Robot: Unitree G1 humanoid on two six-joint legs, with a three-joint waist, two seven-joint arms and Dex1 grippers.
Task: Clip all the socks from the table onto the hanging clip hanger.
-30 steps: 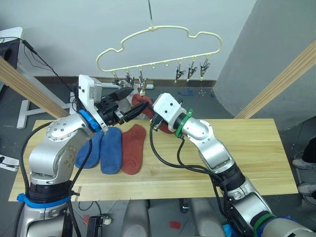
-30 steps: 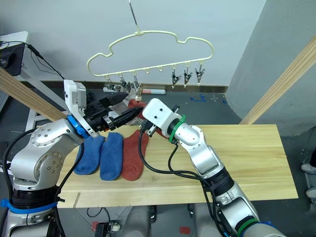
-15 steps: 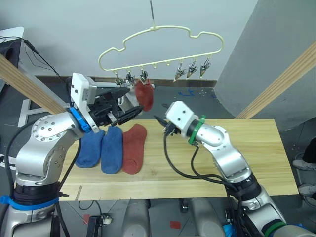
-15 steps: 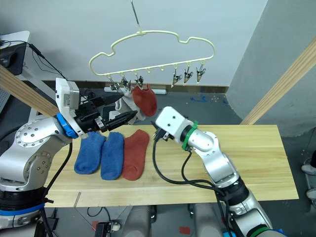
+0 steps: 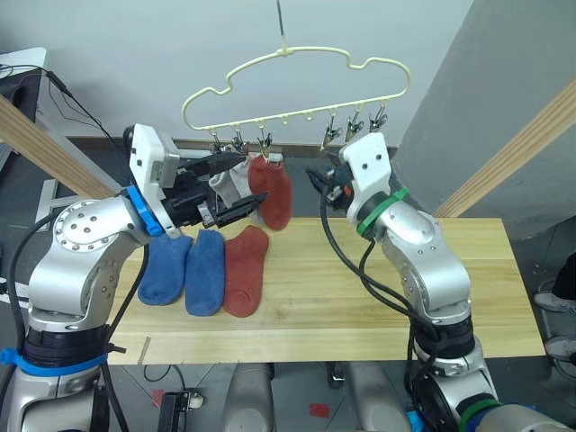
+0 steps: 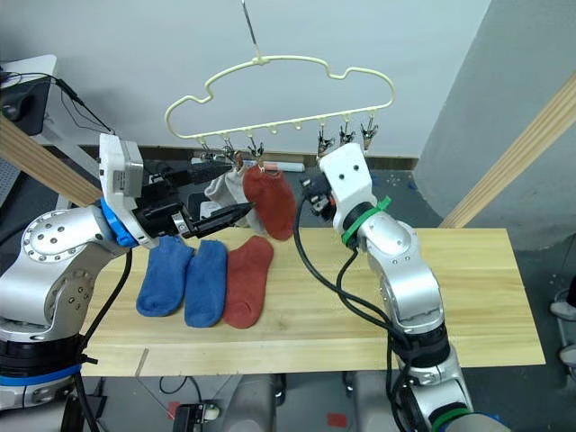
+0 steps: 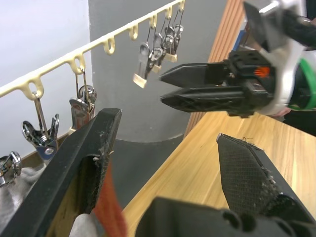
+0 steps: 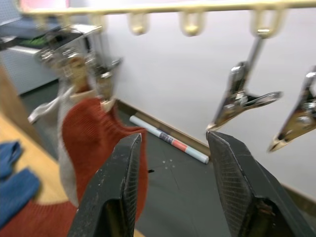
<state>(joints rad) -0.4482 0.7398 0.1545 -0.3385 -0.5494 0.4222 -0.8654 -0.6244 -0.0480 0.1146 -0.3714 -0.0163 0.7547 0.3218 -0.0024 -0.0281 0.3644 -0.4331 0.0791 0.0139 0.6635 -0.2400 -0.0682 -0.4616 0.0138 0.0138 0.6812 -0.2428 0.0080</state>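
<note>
Three socks lie side by side on the table: two blue socks and one rust-red sock; behind them, a second red sock and a grey sock hang clipped on the clip hanger; the left gripper sits fingers apart beside them; the right gripper, fingers apart, points up at three empty clips.

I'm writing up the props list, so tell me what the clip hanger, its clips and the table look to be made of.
Clip hanger: thin cream rod, smooth and matte, likely coated wire or plastic; the look leaves it open.
Clips: shiny silver-grey with bright glints, apparently bare metal.
Table: pale yellowish wood, with visible grain lines and plank seams, satin finish.
</note>
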